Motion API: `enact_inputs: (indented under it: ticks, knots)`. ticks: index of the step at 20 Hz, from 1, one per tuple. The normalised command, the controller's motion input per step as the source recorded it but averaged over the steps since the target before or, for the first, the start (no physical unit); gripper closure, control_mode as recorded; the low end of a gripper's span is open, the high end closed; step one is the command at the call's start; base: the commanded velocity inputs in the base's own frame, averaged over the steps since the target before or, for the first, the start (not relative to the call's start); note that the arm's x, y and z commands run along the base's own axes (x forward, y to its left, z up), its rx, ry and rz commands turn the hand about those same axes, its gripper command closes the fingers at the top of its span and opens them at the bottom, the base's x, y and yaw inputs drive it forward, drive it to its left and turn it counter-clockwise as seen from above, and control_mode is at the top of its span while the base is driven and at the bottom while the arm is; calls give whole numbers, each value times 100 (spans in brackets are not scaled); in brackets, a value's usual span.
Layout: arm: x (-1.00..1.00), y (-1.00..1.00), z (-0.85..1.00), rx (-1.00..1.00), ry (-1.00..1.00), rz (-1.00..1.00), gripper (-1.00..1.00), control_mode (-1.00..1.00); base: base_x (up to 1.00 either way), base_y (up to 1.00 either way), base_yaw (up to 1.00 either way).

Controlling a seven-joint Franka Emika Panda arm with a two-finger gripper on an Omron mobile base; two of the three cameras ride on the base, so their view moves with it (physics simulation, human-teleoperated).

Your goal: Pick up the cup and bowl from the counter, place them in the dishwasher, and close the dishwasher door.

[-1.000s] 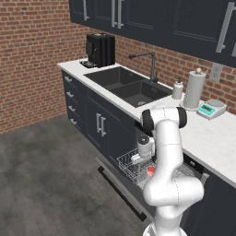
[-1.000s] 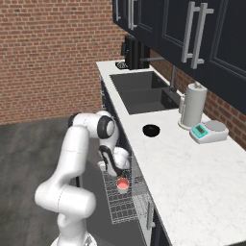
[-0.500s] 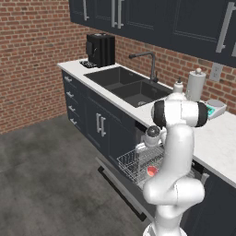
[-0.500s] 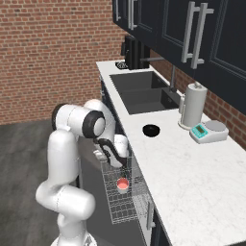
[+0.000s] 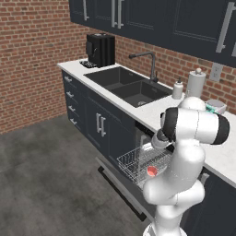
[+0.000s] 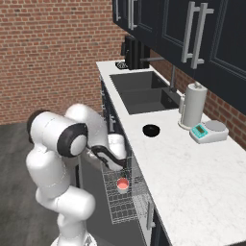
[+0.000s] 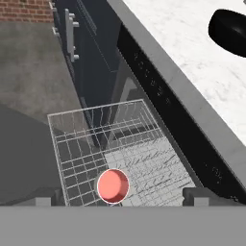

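Brick walls and dark navy cabinets surround the long white surface, which carries a black double sink in its middle part. Near the front edge of the surface, just past the sink's corner, sits the bowl, black and upright, and nothing touches it. Behind it, close to the back edge, stand a paper roll and a small scale, and a coffee machine stands at the far end of the surface.

Below the front edge the dishwasher is open. Its door lies down flat and the wire rack is pulled out over it. The cup stands upright in the rack, in the half near the outer end, with its red-pink inside facing up; in the right base view I see it at, in the left one at.

My tool hangs above the rack, just over the cup and apart from it. My fingers are spread wide and they hold nothing; the cup appears between them, lower down.
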Motion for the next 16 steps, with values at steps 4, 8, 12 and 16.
enact_inputs:
  ticks: [4, 8, 12, 16]
  knots:
    - [0, 0, 100, 2, 8, 0, -100, -100, 0, 0, 0]
    - [11, 0, 100, 1, 15, 0, -100, -100, 0, 0, 0]
    - [25, 4, 100, 0, 19, 0, -100, -100, 0, 0, 0]
    - [32, 5, 100, 0, 22, 1, -100, -100, 0, 0, 0]
